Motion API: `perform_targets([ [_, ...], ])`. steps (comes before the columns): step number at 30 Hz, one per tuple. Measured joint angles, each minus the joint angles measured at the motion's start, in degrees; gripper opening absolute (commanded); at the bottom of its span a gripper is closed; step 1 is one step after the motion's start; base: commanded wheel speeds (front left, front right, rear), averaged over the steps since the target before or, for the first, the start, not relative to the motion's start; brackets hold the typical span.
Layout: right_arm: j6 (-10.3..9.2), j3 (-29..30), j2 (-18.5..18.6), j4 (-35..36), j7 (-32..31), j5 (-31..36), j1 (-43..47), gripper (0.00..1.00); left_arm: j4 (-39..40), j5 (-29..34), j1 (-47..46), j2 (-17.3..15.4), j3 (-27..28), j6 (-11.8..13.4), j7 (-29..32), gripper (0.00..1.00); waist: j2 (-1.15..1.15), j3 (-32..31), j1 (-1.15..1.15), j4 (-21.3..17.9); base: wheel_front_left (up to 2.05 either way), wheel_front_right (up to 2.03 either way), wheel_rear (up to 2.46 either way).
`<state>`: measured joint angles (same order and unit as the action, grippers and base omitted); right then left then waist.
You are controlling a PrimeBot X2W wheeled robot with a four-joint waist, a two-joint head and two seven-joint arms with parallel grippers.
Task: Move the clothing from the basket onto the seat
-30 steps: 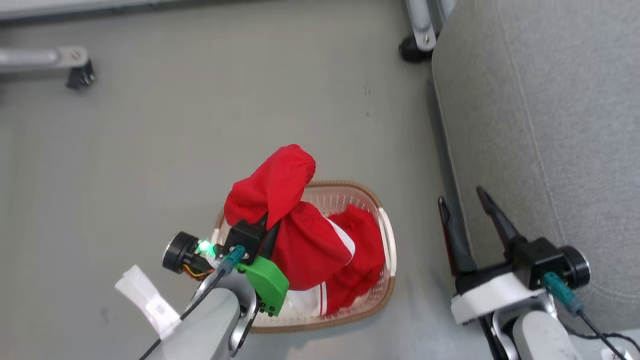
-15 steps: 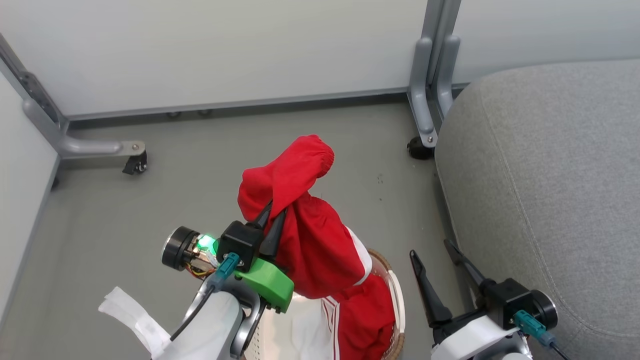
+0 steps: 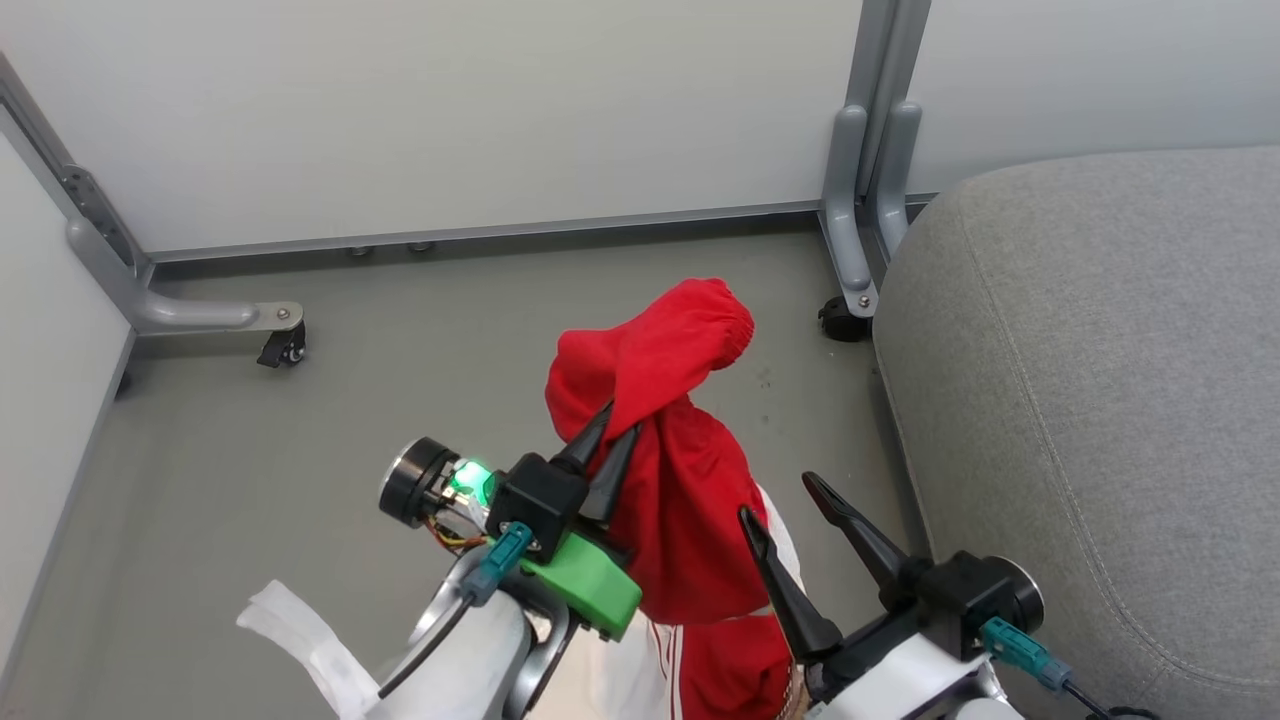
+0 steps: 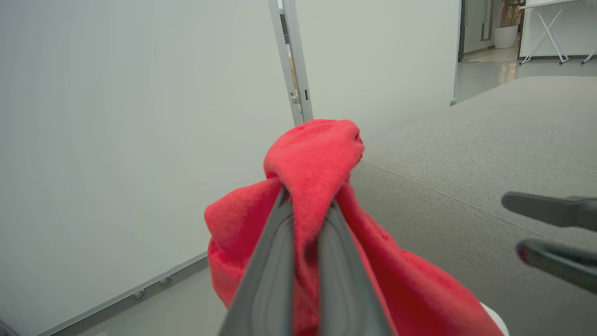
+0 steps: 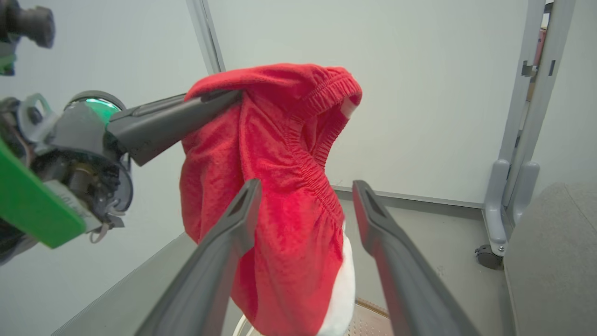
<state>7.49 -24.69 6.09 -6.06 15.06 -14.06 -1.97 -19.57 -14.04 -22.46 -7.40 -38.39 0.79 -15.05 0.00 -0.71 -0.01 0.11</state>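
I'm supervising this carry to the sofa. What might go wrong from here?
The left hand pinches just a small fold of the red garment near its elastic edge, so the hanging bulk may slip free. The open right hand sits close beside the garment and might snag it. Its lower folds hang at the basket, perhaps dragging it.

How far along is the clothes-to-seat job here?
Done: nothing lies on the seat's visible part yet. In hand: the left gripper is shut on a red garment, lifted above the basket; the right gripper is open beside it. Left: carry it to the seat, then fetch any other clothing.
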Motion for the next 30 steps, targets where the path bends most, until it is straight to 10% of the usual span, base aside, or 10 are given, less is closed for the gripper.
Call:
perform_targets([
  [22, 0.00, -2.2, 0.6, -3.8, 0.0, -1.3, -4.5, 0.97, 9.1, -2.6, -1.6, 3.9, -9.2, -3.8, 3.9, 0.00, 0.00, 0.9, 0.00, 1.2, 0.00, 0.00, 0.00],
  [26, 0.00, -1.7, 0.7, -4.4, 0.0, -0.4, -4.4, 0.00, 9.2, -2.8, -1.6, 3.9, -9.8, -4.1, 4.3, 0.00, 0.00, 1.0, 0.00, 1.1, 0.00, 0.00, 0.00],
  [30, 0.00, -2.0, 0.6, -5.3, 0.0, -0.9, -4.3, 0.00, 8.6, -3.1, -1.6, 3.7, -9.6, -4.0, 4.3, 0.00, 0.00, 1.0, 0.00, 0.8, 0.00, 0.00, 0.00],
])
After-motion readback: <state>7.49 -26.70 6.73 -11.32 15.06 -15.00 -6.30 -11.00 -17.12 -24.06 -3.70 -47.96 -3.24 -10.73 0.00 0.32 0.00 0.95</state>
